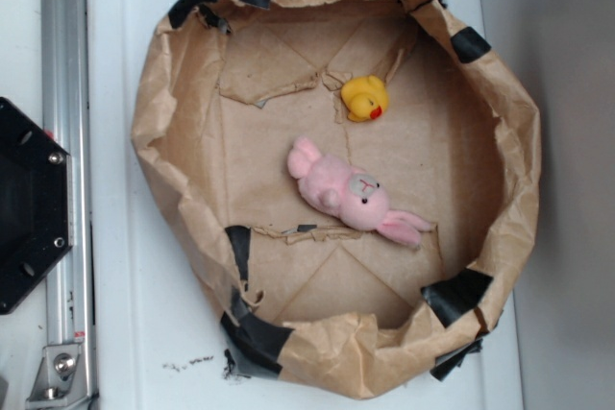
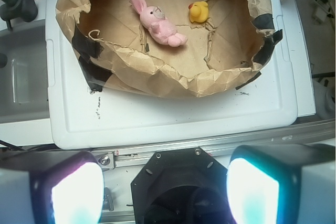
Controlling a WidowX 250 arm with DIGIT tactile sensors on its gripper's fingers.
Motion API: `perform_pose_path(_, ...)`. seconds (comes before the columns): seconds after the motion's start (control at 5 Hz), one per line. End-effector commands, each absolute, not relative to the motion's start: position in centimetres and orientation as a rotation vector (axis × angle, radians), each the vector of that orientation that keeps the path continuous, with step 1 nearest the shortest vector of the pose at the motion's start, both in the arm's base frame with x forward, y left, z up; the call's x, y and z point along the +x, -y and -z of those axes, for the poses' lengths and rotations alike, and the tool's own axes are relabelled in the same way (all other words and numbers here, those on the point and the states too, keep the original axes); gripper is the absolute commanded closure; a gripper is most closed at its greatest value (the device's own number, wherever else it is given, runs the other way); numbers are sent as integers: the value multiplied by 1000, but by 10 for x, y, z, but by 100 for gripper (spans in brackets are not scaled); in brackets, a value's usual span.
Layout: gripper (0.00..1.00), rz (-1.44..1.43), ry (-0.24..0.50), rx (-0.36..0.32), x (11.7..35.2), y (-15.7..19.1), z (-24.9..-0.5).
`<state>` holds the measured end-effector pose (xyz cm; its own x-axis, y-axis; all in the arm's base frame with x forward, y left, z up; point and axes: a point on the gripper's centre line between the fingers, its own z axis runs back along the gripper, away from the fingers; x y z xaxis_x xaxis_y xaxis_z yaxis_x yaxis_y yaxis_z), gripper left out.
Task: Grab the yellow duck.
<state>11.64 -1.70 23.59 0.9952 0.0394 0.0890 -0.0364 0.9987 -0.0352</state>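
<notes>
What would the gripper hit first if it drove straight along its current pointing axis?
Judging by the wrist view, probably the black hexagonal base plate sitting between the open gripper fingers, not the crumpled brown paper bin. The small glossy yellow rubber duck lies far off that line. Depth is unclear.

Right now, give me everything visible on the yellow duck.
The yellow duck is a small, rounded, glossy toy, rubber or plastic by its look, with a red-orange beak. It sits upright on the brown paper floor of the crumpled paper basin, clear of the basin's wall, apart from the pink bunny. Only the paper under it touches it. In the wrist view it lies far from the fingers, which are spread wide and hold nothing.
</notes>
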Motion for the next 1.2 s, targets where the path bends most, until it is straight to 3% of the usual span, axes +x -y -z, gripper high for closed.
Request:
perform_pose_path(0.0, 0, -38, 90, -34, 116, 17, -236)
perform_pose_path(0.2, 0, -164, 188, -33, 156, 7, -222)
perform_pose_path(0.4, 0, -360, 289, -114, 189, -3, -203)
perform_pose_path(0.6, 0, -494, 360, -94, 216, -10, -182)
perform_pose_path(1.0, 0, -670, 343, -40, 254, -35, -141)
